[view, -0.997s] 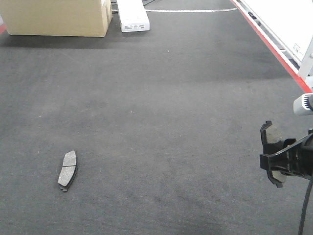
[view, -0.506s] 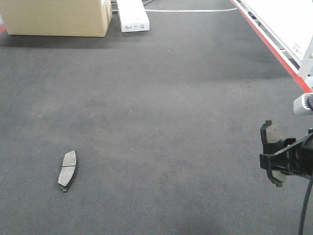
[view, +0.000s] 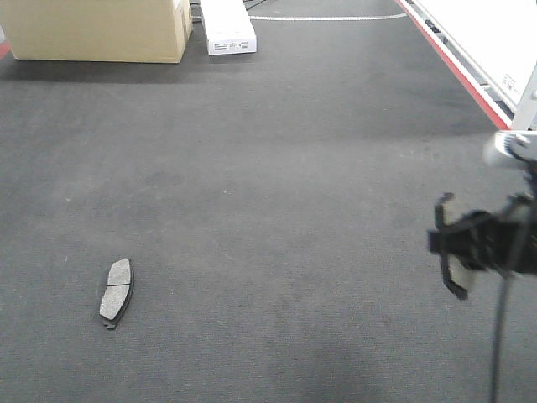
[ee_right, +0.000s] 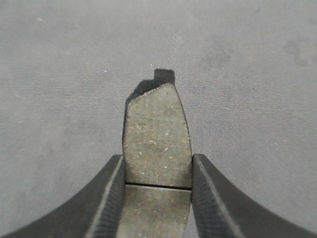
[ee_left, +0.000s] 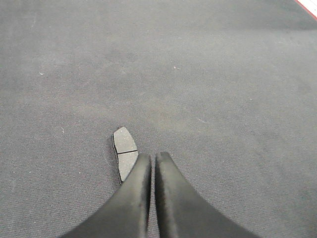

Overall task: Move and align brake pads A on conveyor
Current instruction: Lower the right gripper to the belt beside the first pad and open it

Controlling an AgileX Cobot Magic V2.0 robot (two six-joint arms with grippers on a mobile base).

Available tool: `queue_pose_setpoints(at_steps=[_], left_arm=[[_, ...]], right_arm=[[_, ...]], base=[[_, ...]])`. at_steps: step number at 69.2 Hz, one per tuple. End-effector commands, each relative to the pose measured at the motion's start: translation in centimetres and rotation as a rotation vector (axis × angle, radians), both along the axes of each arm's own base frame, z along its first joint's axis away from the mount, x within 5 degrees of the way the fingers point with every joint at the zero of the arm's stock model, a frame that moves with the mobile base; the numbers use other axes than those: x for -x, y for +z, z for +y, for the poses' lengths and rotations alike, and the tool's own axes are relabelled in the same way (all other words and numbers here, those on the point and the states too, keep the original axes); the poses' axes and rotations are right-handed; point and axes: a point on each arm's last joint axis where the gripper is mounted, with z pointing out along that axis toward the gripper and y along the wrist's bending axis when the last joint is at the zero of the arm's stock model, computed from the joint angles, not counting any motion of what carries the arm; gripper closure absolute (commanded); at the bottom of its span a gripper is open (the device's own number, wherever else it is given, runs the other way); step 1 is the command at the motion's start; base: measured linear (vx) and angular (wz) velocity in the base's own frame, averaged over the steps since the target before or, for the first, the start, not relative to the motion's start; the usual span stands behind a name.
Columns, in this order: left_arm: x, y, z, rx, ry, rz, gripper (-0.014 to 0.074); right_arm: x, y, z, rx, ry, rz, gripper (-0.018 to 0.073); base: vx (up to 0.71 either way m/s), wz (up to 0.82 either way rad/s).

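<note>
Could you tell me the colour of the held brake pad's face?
Dark grey-brown, pale-specked; the brake pad shows best in right wrist view.

Left gripper jaws pressed together; right gripper jaws clamping brake pad.

We see the right claw clamped on a brake pad, its black fingers pressing from 9 and 3 o'clock. The gritty face looks at us, groove low, backing tab at 12 o'clock, over the charcoal conveyor.
</note>
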Motion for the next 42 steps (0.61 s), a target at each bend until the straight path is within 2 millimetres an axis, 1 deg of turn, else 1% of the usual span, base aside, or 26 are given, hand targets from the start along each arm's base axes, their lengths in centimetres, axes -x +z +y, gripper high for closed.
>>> queue_pose_setpoints(at_steps=[1,10,11,21,32,42], left_arm=[[-0.2,1.3,0.0,0.023,0.008,-0.085,0.0603],[-0.2,1.3,0.0,0.023,0.008,-0.085,0.0603],[-0.2,1.3,0.0,0.023,0.008,-0.085,0.0603],[-0.2,1.3,0.0,0.023,0.008,-0.085,0.0603],[-0.2,1.3,0.0,0.023,0.008,-0.085,0.0603],[-0.2,1.3,0.0,0.023,0.008,-0.085,0.0603]], right_arm=[[-2.5,1.4,0.5,-0.011,-0.004,-0.069,0.0562],[-6.1,-0.2,1.1,0.015,0.01,-0.001,0.0562],[-6.5,-0.6,1.2,0.02,0.013,0.012,0.0562],[-9.7,-2.8,1.8,0.033,0.014,0.079,0.0562],[-12.1,-5.5,2.2,0.046,0.014,0.149,0.0562],[-13.2,-7.8,2.4,0.054,0.014,0.193,0.0562]], base=[[0.0,0.0],[0.0,0.0],[0.0,0.0],[0.0,0.0],[0.0,0.0],[0.0,0.0]])
